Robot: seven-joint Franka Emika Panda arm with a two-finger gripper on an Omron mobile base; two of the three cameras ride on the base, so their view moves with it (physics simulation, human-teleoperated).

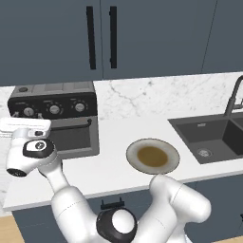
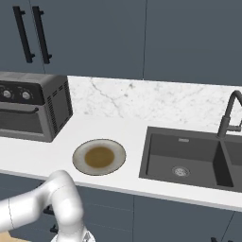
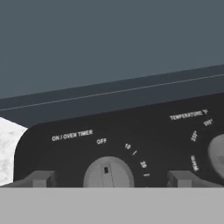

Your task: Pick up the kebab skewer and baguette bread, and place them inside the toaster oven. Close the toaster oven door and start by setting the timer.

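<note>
The toaster oven (image 1: pixel 54 118) stands at the left of the counter, and its door (image 1: pixel 71 138) is shut, the black bar handle (image 1: pixel 71 125) up under the knob panel. In the hand view my gripper (image 3: pixel 111 178) is open, its fingertips (image 3: pixel 41 178) standing either side of the timer knob (image 3: pixel 108 172). That knob's mark points up, at OFF. From the left base view my white hand (image 1: pixel 26 126) hovers in front of the oven's left knob. The kebab skewer and the baguette bread are out of view.
A round plate (image 1: pixel 153 155) with a brown centre and nothing on it lies on the white counter right of the oven. A dark sink (image 1: pixel 209 135) with a black tap (image 2: pixel 229 113) sits further right. The temperature knob (image 3: pixel 217 155) is beside the timer knob.
</note>
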